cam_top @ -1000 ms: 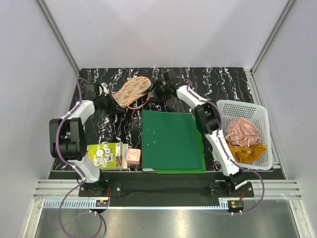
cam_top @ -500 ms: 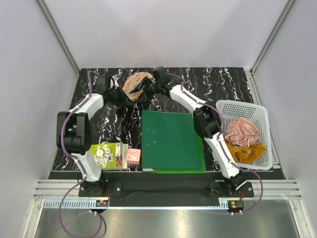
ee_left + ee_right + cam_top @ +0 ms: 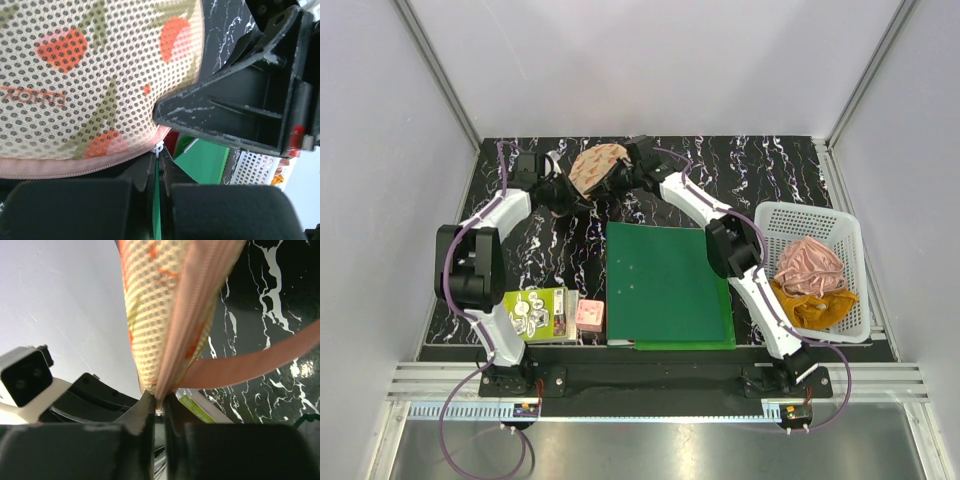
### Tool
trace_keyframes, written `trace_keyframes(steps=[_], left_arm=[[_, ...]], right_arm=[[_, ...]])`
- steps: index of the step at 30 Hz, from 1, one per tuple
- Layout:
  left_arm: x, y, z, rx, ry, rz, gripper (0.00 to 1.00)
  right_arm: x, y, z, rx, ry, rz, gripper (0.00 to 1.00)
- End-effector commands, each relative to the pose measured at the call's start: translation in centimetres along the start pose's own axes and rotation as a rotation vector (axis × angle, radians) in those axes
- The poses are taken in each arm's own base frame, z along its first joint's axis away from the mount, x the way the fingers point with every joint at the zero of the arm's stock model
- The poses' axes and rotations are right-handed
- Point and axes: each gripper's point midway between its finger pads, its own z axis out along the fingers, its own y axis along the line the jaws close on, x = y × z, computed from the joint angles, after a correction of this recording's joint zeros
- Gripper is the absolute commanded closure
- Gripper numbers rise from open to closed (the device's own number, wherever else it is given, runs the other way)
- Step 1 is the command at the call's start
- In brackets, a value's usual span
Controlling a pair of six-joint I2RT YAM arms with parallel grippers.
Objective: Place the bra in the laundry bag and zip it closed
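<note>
At the far edge of the table, seen from above, the laundry bag is held between the left pincer and the right pincer. From the left wrist, the fingers are pressed together on the bag's pink zip edge, at a small white pull. From the right wrist, the fingers are clamped on the bag's seam, beside its pink loop.

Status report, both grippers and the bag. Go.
Left gripper shut on laundry bag, zip edge. Right gripper shut on its seam. Bag between them, far side. Nothing blocking.
</note>
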Motion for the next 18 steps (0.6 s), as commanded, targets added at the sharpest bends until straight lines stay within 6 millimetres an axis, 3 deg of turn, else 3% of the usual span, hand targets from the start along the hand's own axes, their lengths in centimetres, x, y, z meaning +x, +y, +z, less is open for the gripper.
trace_keyframes(steps=[1, 5, 7, 9, 18], left_arm=[[0.7, 0.1, -0.9, 0.010, -0.007, 0.032, 1.00], [1.0, 3.0, -2.4, -0.036, -0.027, 0.012, 1.00], [0.9, 5.1, -3.2, -0.064, -0.032, -0.010, 1.00], [0.7, 5.8, -3.9, -0.071, -0.034, -0.020, 1.00], [0.1, 4.6, -3.7, -0.040, -0.031, -0.018, 1.00]], right_arm=[[-2.9, 0.2, 0.0, -0.031, -0.058, -0.014, 0.97], [-5.3, -0.8, -1.0, -0.037, -0.063, -0.025, 1.00], [-5.6, -1.3, -1.1, -0.041, -0.040, -0.026, 1.00], [-6.1, -1.5, -1.3, -0.048, -0.032, -0.027, 1.00], [-5.8, -1.0, -0.9, -0.080, 0.001, -0.027, 1.00]])
